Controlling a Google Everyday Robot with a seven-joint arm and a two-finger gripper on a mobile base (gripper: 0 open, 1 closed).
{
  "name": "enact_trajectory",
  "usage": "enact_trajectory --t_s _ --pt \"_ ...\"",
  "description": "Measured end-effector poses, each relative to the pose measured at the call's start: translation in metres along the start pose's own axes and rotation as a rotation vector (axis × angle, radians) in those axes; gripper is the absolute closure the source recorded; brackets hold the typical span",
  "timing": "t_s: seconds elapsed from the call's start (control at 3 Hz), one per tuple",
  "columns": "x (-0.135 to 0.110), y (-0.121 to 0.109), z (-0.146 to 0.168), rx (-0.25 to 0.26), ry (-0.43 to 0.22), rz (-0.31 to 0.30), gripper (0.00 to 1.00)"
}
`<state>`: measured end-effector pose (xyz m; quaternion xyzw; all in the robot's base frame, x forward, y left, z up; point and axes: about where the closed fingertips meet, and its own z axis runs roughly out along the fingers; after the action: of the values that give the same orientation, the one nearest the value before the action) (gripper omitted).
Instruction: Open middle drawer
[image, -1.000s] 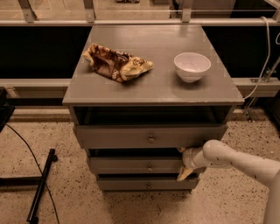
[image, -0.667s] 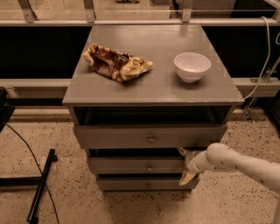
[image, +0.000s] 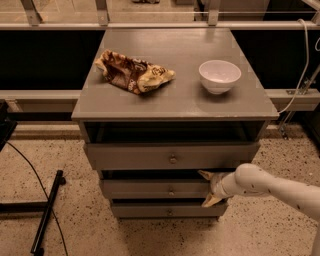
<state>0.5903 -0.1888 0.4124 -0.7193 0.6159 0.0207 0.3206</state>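
The grey cabinet (image: 175, 102) has three drawers stacked at its front. The middle drawer (image: 150, 189) is the mid-sized grey front with a small round knob (image: 171, 192). It sits below the taller top drawer (image: 130, 156) and above the slim bottom drawer (image: 145, 210). My gripper (image: 207, 188) comes in from the right on a white arm (image: 270, 186). It is at the right end of the middle drawer's front. It is open, with one tan finger (image: 205, 175) above the front and the other below it. It stands well right of the knob.
A crumpled brown snack bag (image: 132, 71) and a white bowl (image: 219, 76) lie on the cabinet top. The top drawer stands slightly out. A black stand and cable (image: 47, 210) lie on the floor at the left. A rail (image: 40, 95) runs behind.
My gripper has shifted a little left along the middle drawer's right end. The drawers have not visibly moved.
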Motion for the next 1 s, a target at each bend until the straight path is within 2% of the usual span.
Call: enact_trajectory --t_s 0.67,1.0 --pt "-0.0024 0.002 0.0035 -0.005 -0.005 -0.001 0.65" --pt "-0.0035 0.003 0.0051 -0.008 -0.007 -0.001 0.62"
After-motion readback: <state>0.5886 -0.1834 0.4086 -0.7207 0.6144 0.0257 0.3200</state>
